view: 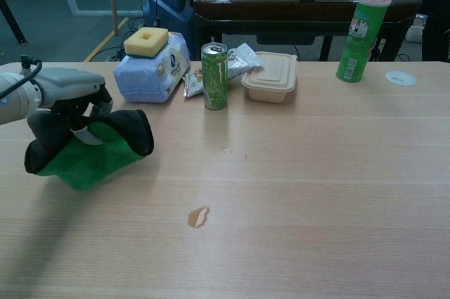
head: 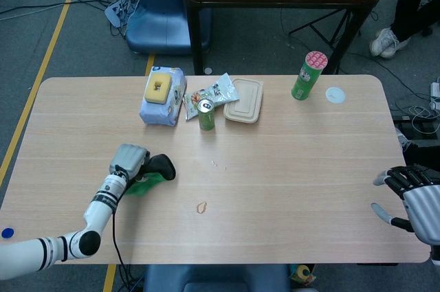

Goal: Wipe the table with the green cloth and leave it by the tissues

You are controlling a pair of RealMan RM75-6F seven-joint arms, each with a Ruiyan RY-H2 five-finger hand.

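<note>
Green microfibre cloth with black edging [view: 91, 151] sits bunched in our left hand [view: 70, 91], fingers pinching it; we should flatten it over the brown smear [view: 198, 216].

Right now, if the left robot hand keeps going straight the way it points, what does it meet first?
Probably the blue wipes pack: the left robot hand, holding the cloth, points to the back and right, towards it. The brown spill seems to lie beside that line.
</note>
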